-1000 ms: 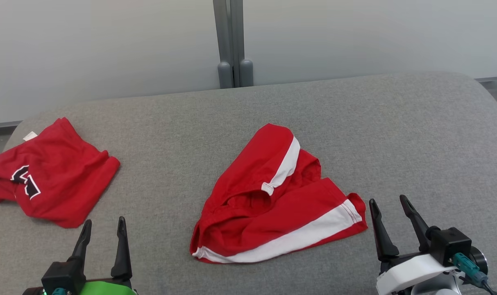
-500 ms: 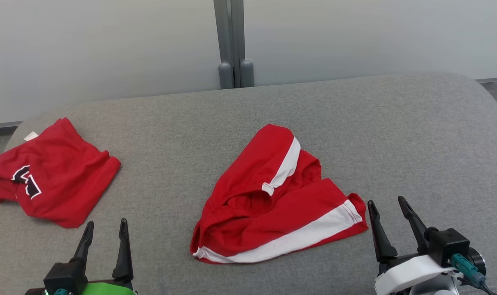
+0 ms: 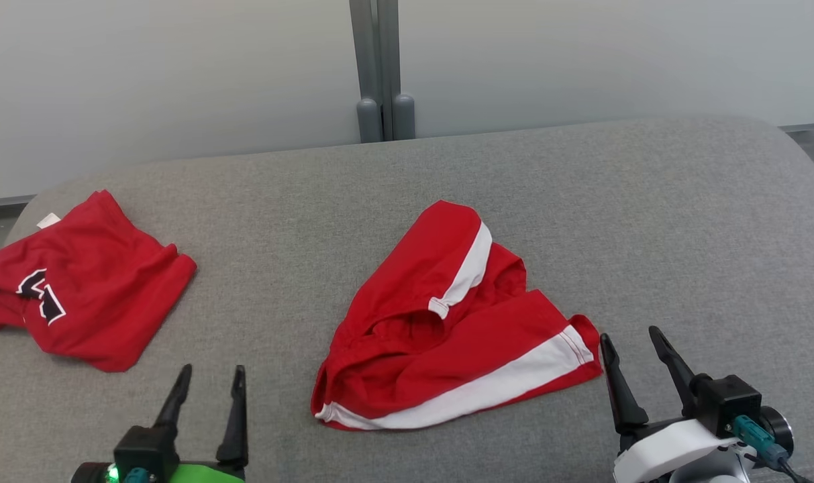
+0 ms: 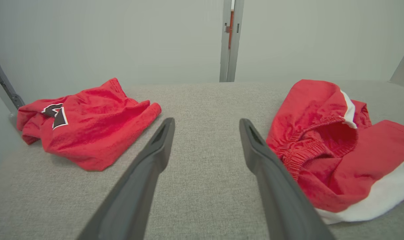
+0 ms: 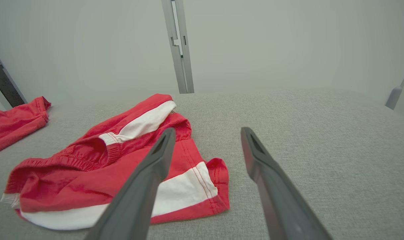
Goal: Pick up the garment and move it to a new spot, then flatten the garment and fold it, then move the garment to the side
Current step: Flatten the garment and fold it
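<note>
- Grey fabric tabletop [image 3: 648,221]: carries two garments, well apart.
- Red-and-white shorts [image 3: 440,349]: crumpled mid-tabletop, not held. Pickup, flatten, fold and move aside all look pending.
- Second red garment [image 3: 91,295]: far left, bunched.
- Left pincer [image 3: 213,370], right pincer [image 3: 629,334]: both spread apart and empty. They flank the shorts, the right one just beside the hem.

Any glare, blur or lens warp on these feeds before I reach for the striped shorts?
Head view: even soft light, no glare, striped shorts sharp with faint shadows. Left wrist view: wide-angle stretch, fingers soft near the lens. Right wrist view: same, far wall looks hazy.
</note>
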